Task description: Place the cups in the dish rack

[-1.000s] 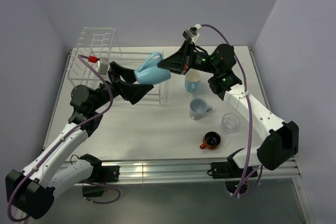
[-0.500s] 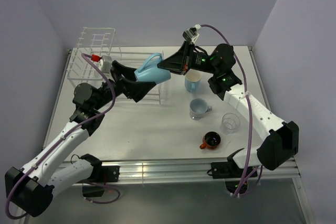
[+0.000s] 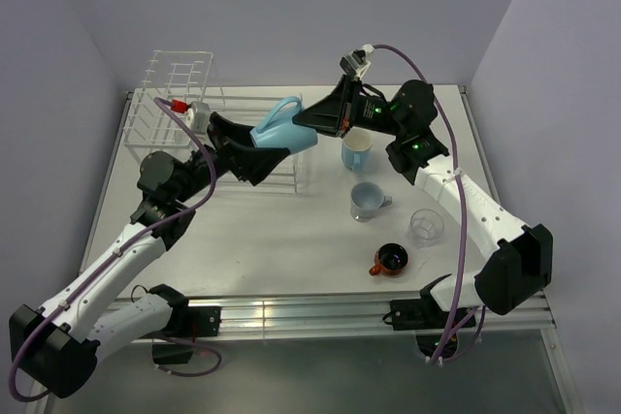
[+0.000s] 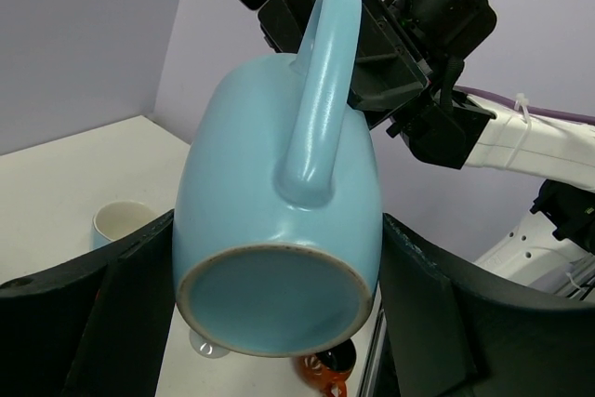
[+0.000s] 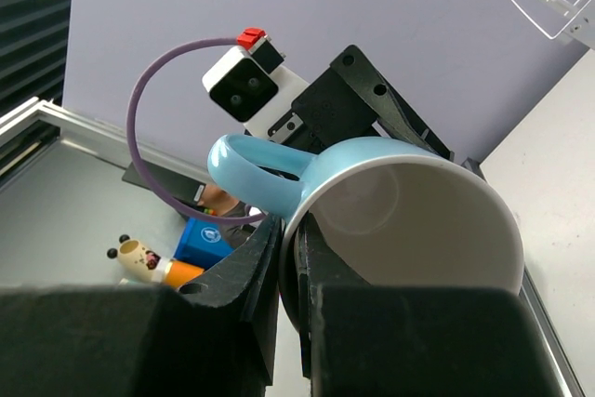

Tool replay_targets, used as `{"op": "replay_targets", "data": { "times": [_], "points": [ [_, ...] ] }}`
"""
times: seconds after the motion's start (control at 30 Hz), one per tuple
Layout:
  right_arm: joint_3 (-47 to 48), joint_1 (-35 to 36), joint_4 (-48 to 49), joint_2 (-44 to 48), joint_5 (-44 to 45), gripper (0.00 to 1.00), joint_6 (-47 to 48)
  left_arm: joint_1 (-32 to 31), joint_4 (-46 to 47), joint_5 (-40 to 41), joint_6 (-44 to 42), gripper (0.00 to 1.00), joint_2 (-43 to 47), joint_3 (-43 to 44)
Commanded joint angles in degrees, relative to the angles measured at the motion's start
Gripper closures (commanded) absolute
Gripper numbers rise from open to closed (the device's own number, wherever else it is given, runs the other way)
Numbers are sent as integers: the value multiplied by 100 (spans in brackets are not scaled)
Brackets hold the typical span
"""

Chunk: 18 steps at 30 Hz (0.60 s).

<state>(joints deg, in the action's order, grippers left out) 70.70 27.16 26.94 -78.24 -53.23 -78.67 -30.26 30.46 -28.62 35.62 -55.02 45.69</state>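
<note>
Your two arms, left arm (image 3: 126, 249) & right arm (image 3: 475, 208): white tube links w/ chunky black joints. Purple cable (image 3: 462, 239) runs along each. Left gripper (image 3: 260, 154) & right gripper (image 3: 303, 121): black, wedge-shaped. White camera box (image 3: 194, 118) per wrist, red tab on left one only. Green LEDs (image 3: 417, 145) on right arm.

I count five cups in all. Two of them are light blue mugs: the raised light blue mug (image 3: 281, 133) and the standing light blue mug (image 3: 357, 153). Then there is one pale grey-blue mug (image 3: 367, 201), one clear glass tumbler (image 3: 425, 226) and one orange-red cup (image 3: 391, 259). Four cups stand on the one desk (image 3: 252, 230); one is in the air. I see one white wire dish rack (image 3: 180, 75). There are two pincers, the left pincer (image 3: 256, 147) and the right pincer (image 3: 305, 123).
</note>
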Motion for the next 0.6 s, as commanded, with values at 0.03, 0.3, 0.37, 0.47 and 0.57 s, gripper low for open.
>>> {"op": "replay_targets", "data": {
  "times": [0.03,0.3,0.37,0.47,0.57],
  "points": [
    [-21,9,32,168,199,99,246,-191,338,-153,-11,100,132,344],
    [287,0,-1769,423,1024,60,1617,-208,75,119,-28,100,396,344],
    [331,0,-1955,493,1165,53,1828,-208,-57,207,-63,100,466,344],
    [340,0,-2218,529,1350,47,1996,-200,-127,304,-90,100,519,326],
    [287,-9,-2307,572,1508,43,2092,-200,-198,418,-107,100,545,309]
  ]
}}
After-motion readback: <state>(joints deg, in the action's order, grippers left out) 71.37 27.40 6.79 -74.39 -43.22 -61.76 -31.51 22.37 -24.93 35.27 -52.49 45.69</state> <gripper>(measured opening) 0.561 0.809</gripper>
